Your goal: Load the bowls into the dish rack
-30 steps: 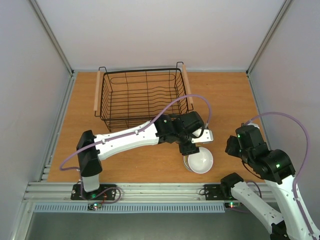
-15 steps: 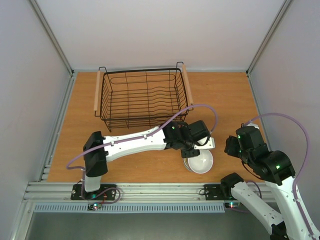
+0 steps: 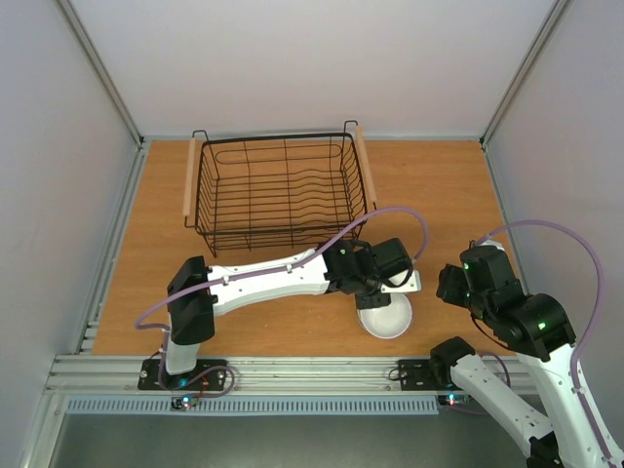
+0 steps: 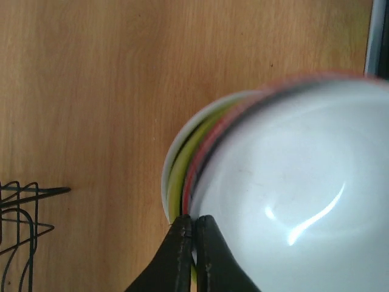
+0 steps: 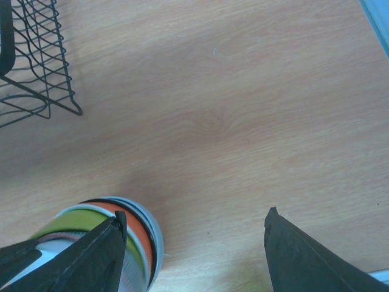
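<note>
— So, what sits on the table (image 3: pixel 439 185)?
— At the far middle, the dish rack (image 3: pixel 364 175). The bowls (image 3: pixel 388 317) are stacked nearer and to its right, a white one on top.
— And the grippers?
— The left gripper (image 4: pixel 193 218) pinches the stack's rim; whose rim, I cannot tell. The right gripper (image 5: pixel 194 212) hangs spread beside the stack, holding nothing.
</note>
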You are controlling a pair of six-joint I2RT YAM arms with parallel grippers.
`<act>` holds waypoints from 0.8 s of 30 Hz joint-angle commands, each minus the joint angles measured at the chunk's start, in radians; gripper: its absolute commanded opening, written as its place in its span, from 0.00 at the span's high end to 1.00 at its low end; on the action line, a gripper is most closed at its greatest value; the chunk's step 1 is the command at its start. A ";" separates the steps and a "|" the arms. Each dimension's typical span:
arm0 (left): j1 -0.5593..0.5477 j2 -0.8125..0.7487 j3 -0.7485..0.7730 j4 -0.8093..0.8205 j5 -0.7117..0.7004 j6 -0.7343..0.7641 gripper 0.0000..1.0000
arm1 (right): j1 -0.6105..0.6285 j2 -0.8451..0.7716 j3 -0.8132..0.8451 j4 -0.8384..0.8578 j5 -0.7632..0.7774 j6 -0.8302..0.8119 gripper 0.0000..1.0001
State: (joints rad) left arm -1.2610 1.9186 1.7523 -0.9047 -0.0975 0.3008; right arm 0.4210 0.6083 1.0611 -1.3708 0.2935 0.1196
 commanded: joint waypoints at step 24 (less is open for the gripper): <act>-0.005 0.017 0.028 -0.010 -0.007 0.000 1.00 | 0.004 -0.015 -0.013 0.024 -0.009 -0.007 0.35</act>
State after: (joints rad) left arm -1.2636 1.9190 1.7535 -0.9020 -0.1001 0.2974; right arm 0.4210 0.6067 1.0554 -1.3682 0.2874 0.1150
